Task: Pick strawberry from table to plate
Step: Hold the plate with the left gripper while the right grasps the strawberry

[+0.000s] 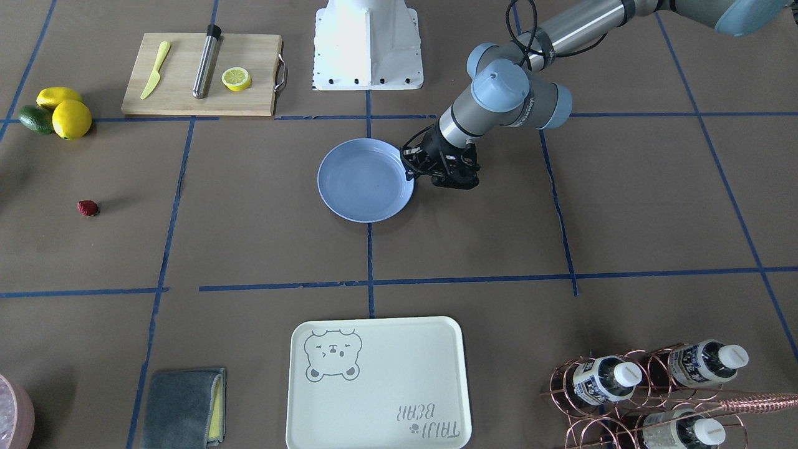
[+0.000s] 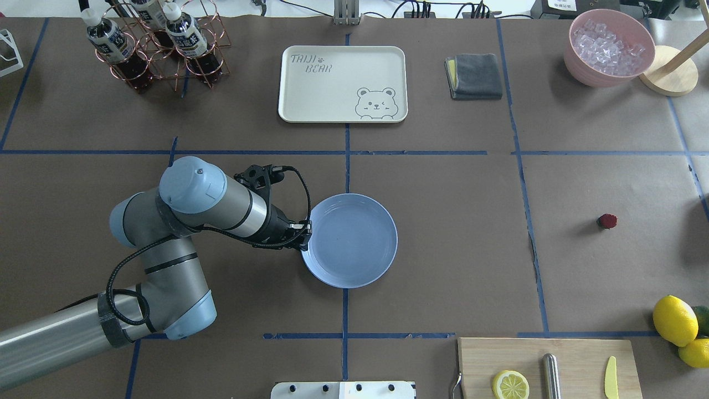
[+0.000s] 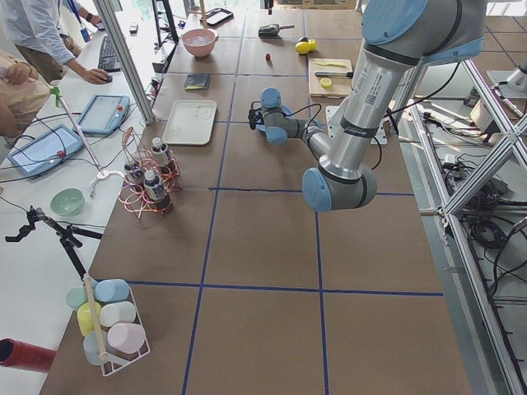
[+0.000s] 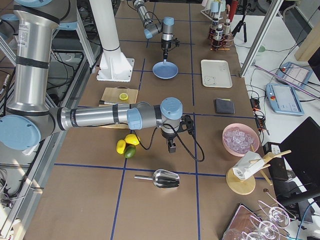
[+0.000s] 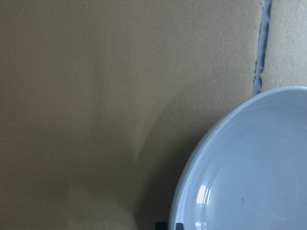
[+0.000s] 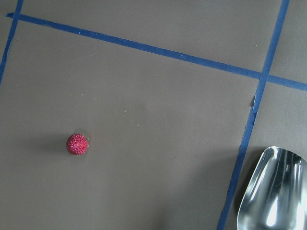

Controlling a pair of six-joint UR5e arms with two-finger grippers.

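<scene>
The strawberry (image 2: 607,221) (image 1: 88,207) is a small dark red berry lying alone on the brown table (image 2: 454,233), far to the right of the plate in the overhead view. The pale blue plate (image 2: 350,240) (image 1: 365,179) sits empty at the table's middle. My left gripper (image 2: 303,233) (image 1: 450,181) points down at the plate's left rim, and in the left wrist view its dark tips sit close together on that rim (image 5: 182,201). My right gripper (image 4: 171,146) hangs above the table; its wrist view looks down on the strawberry (image 6: 77,144). I cannot tell whether it is open or shut.
Two lemons and an avocado (image 2: 677,324) lie near the cutting board (image 2: 576,354), which holds a lemon half. A metal scoop (image 6: 273,191) lies near the strawberry. The bear tray (image 2: 342,83), grey cloth (image 2: 473,76), ice bowl (image 2: 609,47) and bottle rack (image 2: 155,50) line the far edge.
</scene>
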